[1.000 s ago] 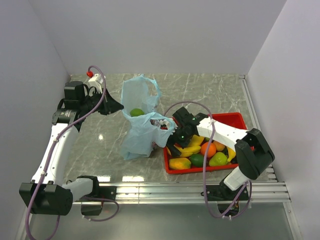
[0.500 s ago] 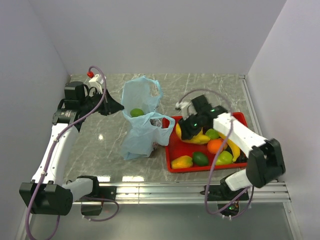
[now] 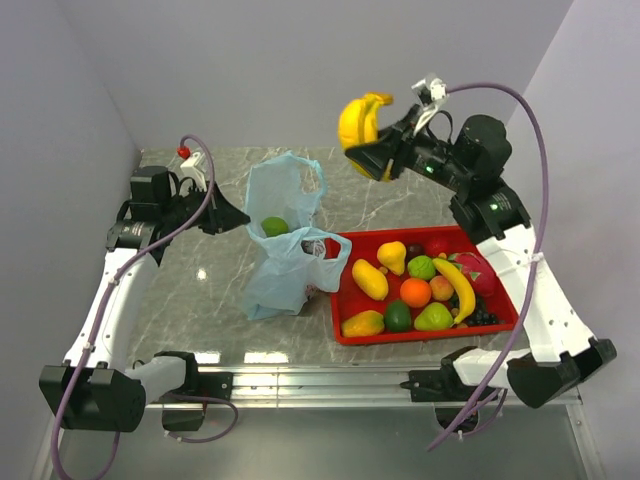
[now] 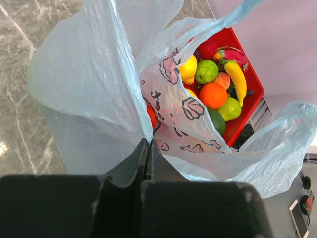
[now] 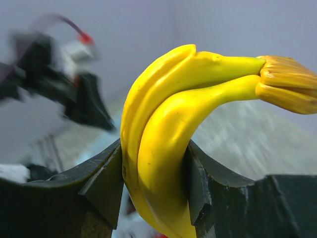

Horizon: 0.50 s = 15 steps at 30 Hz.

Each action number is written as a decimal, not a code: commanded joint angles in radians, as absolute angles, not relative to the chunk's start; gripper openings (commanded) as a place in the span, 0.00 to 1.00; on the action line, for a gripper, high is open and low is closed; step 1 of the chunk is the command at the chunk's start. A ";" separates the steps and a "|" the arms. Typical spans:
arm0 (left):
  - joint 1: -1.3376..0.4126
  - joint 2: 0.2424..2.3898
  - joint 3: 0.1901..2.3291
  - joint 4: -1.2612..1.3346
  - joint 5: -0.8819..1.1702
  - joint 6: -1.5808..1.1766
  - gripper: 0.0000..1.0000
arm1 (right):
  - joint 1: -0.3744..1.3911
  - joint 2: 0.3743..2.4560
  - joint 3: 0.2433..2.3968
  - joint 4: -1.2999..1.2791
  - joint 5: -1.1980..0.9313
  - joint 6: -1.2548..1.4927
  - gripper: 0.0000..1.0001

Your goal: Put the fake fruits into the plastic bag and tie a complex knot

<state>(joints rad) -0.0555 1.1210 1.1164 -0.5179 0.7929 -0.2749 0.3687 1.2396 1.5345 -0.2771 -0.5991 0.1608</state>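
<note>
My right gripper [image 3: 365,150] is shut on a yellow banana bunch [image 3: 360,122] [image 5: 163,144] and holds it high in the air, to the right of and behind the bag. The light-blue plastic bag [image 3: 280,235] [image 4: 89,89] stands open on the table with a green lime [image 3: 273,225] inside. My left gripper [image 3: 232,212] [image 4: 147,148] is shut on the bag's left rim and holds it up. The other fake fruits, a mango [image 3: 370,280], an orange [image 3: 415,292], a single banana [image 3: 456,288] and limes, lie in the red tray [image 3: 340,335].
The red tray stands right of the bag near the front edge, and shows past the bag in the left wrist view [image 4: 250,94]. White walls close in the table at the back and both sides. A metal rail [image 3: 380,380] runs along the near edge.
My right gripper has lifted the banana bunch out of the red tray and swung it up and back, high above the table. My left gripper and the bag have not moved.
</note>
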 commanded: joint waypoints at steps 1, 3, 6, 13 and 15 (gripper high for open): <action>-0.051 1.089 1.114 -0.465 0.831 -0.284 0.00 | 0.455 1.296 1.589 0.026 -0.640 0.369 0.05; -0.051 1.082 1.108 -0.442 0.841 -0.302 0.00 | 0.530 1.327 1.579 0.113 -0.641 0.416 0.05; -0.051 1.077 1.103 -0.411 0.851 -0.342 0.00 | 0.607 1.373 1.522 0.222 -0.655 0.503 0.04; -0.049 1.057 1.098 -0.359 0.858 -0.420 0.00 | 0.706 1.439 1.335 0.273 -0.632 0.505 0.02; -0.048 1.057 1.103 -0.360 0.856 -0.426 0.00 | 0.709 1.442 1.293 0.258 -0.618 0.463 0.03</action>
<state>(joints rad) -0.0551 1.0863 1.0988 -0.4198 0.8265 -0.3878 0.7013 1.4532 1.3304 0.1860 -0.6365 0.4850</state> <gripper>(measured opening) 0.011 0.528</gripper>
